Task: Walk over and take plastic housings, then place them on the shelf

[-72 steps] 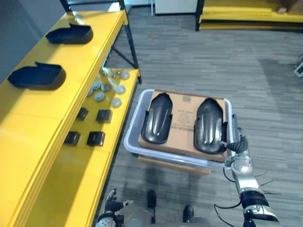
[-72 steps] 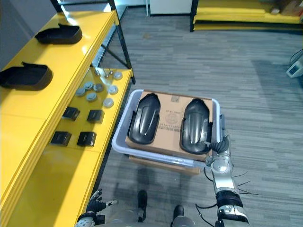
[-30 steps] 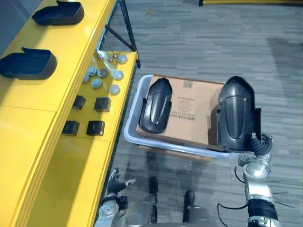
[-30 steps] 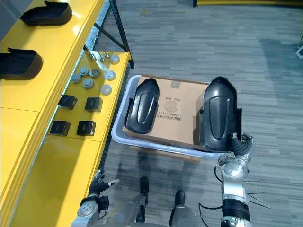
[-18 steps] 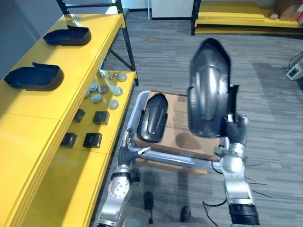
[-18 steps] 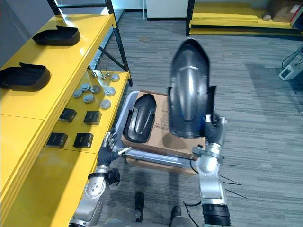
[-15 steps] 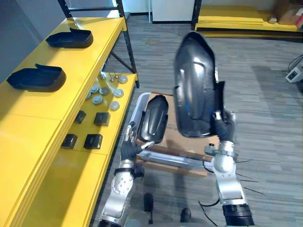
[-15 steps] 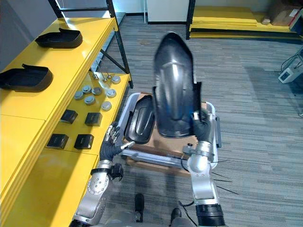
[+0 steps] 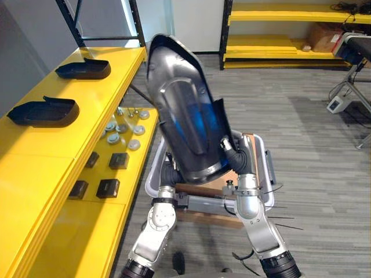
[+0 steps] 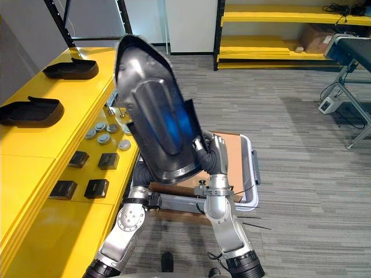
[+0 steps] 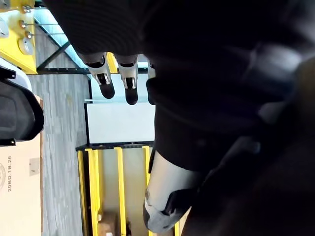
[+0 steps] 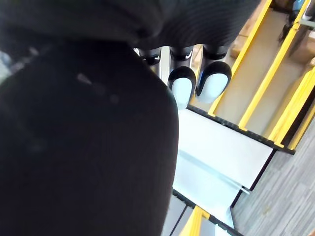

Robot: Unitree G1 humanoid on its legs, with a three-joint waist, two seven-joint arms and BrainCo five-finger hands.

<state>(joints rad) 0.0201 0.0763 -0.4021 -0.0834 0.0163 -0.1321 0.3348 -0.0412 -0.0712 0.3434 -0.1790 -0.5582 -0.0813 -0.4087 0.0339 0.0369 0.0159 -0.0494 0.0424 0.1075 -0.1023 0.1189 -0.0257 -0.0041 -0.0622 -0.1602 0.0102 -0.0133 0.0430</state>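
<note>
At frame left, the yellow shelf (image 9: 58, 145) carries placed housings (image 9: 43, 112). Centre frame, the left hand (image 9: 168, 175) sits beneath the lifted housing (image 9: 182, 121), grip not determinable. The right hand (image 9: 232, 157) clasps its lower edge. Its long axis tilts upper-left, apparently shelfward.

Bright, even room light; a bluish glare streaks the raised housing (image 9: 191, 124), and the yellow shelf (image 9: 46, 152) gleams softly.

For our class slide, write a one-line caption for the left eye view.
Right hand holds up a black plastic housing, left hand behind it, beside a yellow shelf.
</note>
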